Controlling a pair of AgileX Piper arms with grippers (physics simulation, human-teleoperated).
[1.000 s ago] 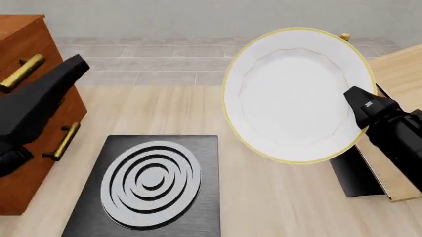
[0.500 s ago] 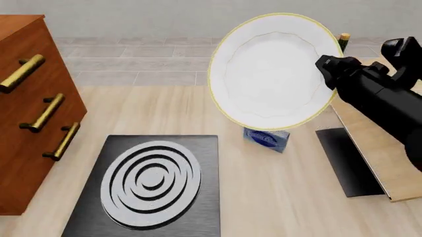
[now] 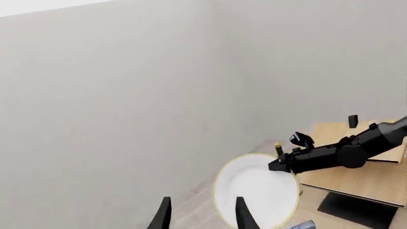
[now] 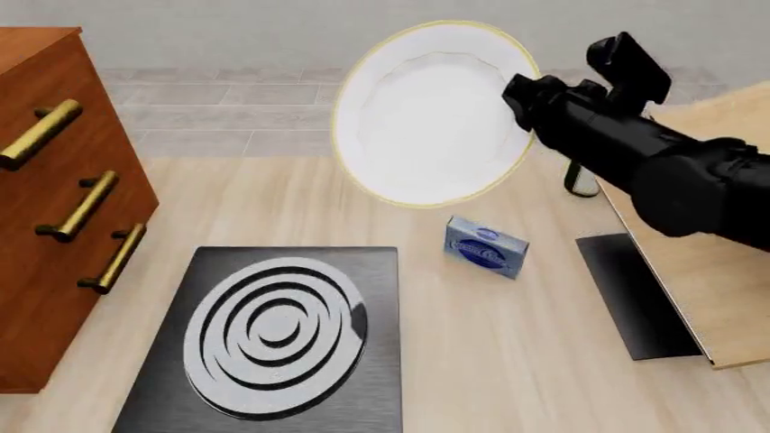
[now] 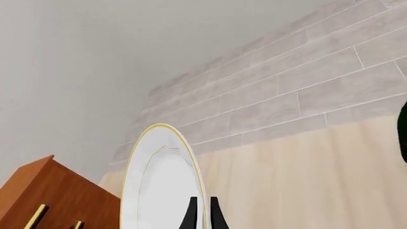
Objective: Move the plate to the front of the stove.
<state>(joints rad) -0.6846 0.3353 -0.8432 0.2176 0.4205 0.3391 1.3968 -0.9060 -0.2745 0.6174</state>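
Right pincer (image 4: 520, 90) pinching plate (image 4: 421, 113) edge, held up high past stove (image 4: 274, 336). Left pincer (image 3: 202, 214) spread, holding nothing.

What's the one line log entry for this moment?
right end effector: shut on plate | plate: airborne, tilted | stove: bare

White, gold-rimmed plate (image 4: 421, 117); black, grey-ringed stove (image 4: 274, 334).
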